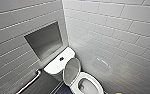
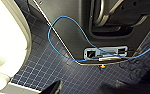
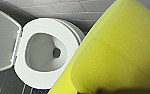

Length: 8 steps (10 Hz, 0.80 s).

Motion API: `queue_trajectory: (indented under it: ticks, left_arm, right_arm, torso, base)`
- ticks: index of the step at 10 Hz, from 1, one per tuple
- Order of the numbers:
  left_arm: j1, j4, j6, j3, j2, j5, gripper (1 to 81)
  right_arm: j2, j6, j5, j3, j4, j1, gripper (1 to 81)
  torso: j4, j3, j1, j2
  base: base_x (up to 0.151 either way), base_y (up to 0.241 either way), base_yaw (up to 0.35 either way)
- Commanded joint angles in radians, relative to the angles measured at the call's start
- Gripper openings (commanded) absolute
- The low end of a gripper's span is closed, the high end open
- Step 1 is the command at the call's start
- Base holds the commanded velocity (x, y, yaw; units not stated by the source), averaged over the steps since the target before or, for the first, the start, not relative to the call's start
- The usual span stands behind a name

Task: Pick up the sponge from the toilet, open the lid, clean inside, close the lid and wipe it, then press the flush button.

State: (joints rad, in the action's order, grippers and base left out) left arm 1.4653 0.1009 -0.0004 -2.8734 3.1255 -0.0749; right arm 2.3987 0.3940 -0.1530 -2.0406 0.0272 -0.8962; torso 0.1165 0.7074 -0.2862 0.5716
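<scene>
Toilet (image 1: 76, 75) stands in the far tiled corner, its lid (image 1: 71, 68) raised against the tank, with the dark flush button (image 1: 61, 59) on top.

Left wrist view: dark-blue tiled floor (image 2: 53, 72) and a blue cable (image 2: 66, 18). Whether the left end effector (image 2: 56, 88) is spread cannot be told.

Right wrist view: the yellow sponge (image 3: 116, 50) is pinched in the right end effector (image 3: 113, 91), near and right of the open bowl.

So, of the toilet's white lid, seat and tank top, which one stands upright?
The lid: it is raised on its hinge, while the seat and the tank top both lie flat.
</scene>
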Motion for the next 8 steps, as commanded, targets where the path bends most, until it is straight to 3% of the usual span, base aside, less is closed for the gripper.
queue_trajectory:
  ticks: [1,8]
  left_arm:
    - [0.019,0.0,0.005,0.016,0.001,-0.085,81.1]
    - [0.016,-0.01,0.002,0.031,-0.002,-0.079,81.1]
  right_arm:
    - [-0.063,0.0,0.136,0.056,-0.02,0.186,1.0]
    - [0.03,-0.009,0.225,0.03,-0.035,0.242,1.0]
  torso:
    - [0.0,0.0,0.0,0.0]
    - [0.0,0.001,-0.001,-0.001]
  base:
    - [0.0,0.0,0.0]
    - [0.0,0.0,0.0]
